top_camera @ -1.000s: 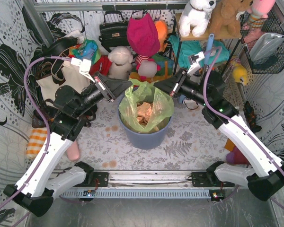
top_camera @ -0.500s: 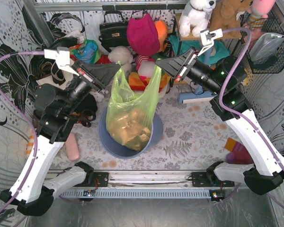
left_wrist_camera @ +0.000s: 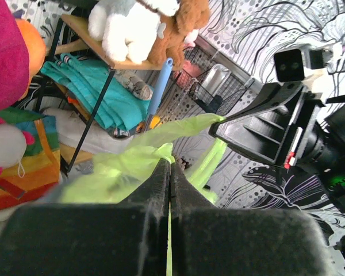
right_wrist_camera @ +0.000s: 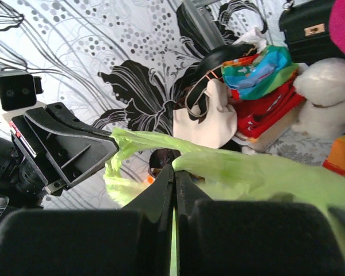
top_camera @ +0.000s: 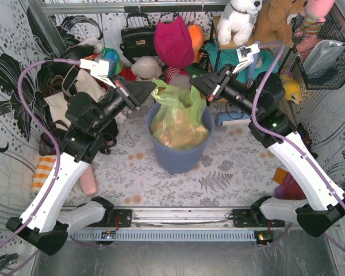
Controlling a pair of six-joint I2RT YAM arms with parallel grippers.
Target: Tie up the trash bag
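Note:
The light-green trash bag (top_camera: 178,118), with tan paper showing through, sits in the blue-grey bin (top_camera: 178,155). My left gripper (top_camera: 154,87) is shut on the bag's left top edge. My right gripper (top_camera: 193,84) is shut on its right top edge. In the left wrist view the shut jaws (left_wrist_camera: 170,165) pinch green plastic (left_wrist_camera: 132,167), and the right gripper (left_wrist_camera: 218,129) holds the far flap. In the right wrist view my jaws (right_wrist_camera: 173,168) pinch the plastic (right_wrist_camera: 247,172), with the left gripper (right_wrist_camera: 112,144) opposite.
Stuffed toys, a black handbag (top_camera: 139,35), a pink hat (top_camera: 173,40) and bags crowd the back. A shelf (top_camera: 241,43) with plush animals stands back right. A wire basket (top_camera: 325,54) hangs at the right. A pink object (top_camera: 89,183) lies left of the bin.
The bag, lifted high and stretched half a second ago, has dropped back into the bin. Both grippers have moved lower and closer together, still holding its top edges.

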